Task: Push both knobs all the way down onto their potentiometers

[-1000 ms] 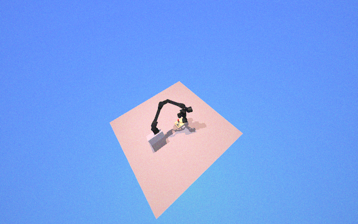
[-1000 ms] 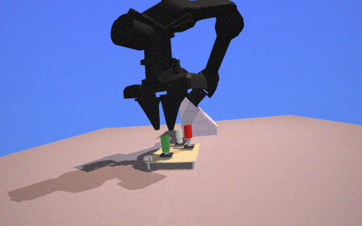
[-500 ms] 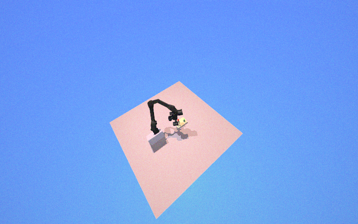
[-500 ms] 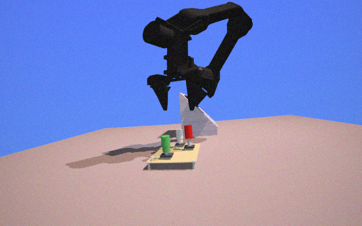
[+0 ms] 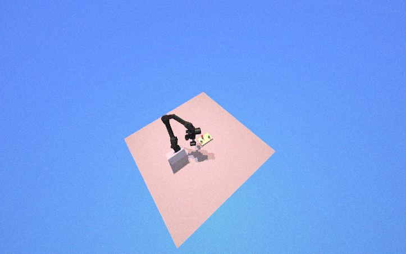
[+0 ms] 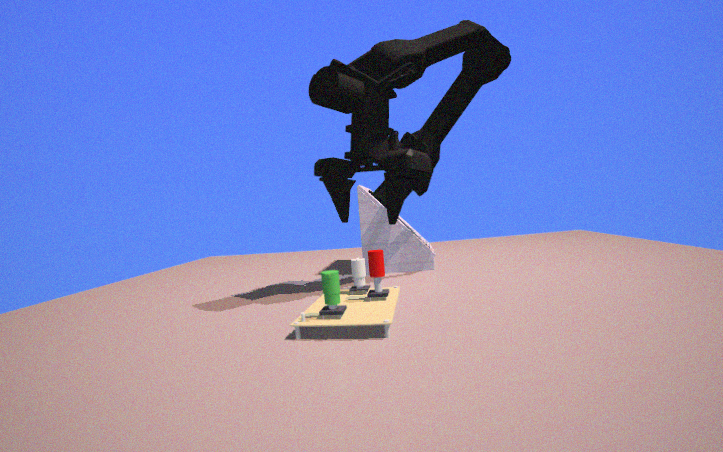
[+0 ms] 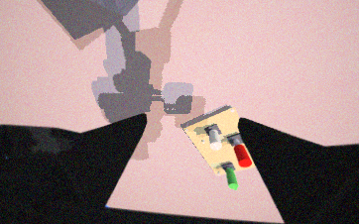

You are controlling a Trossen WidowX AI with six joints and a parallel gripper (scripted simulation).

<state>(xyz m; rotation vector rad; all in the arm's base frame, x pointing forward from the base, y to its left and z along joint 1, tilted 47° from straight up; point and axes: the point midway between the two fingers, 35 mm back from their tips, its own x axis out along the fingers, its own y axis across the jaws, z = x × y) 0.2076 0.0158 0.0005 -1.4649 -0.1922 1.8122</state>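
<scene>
The circuit board (image 5: 205,141) (image 6: 364,314) (image 7: 226,118) stands on short legs. The red knob (image 6: 376,263) (image 7: 243,156) sits high, with a clear length of pale shaft between it and its potentiometer (image 6: 377,293). The green knob (image 6: 330,287) (image 7: 232,179) sits low, with a small pale strip between it and its potentiometer (image 6: 332,311). All knobs look upright in the exterior view. My gripper (image 6: 368,222) (image 7: 190,120) is open and empty, above the height of the knobs and off the board's white-post end. It touches nothing.
A third, white post (image 6: 358,268) (image 7: 214,141) stands on the board beside the red knob. The pale wedge-shaped arm base (image 5: 178,160) (image 6: 400,249) stands behind the board in the exterior view. The arm's shadow falls on the table near the board.
</scene>
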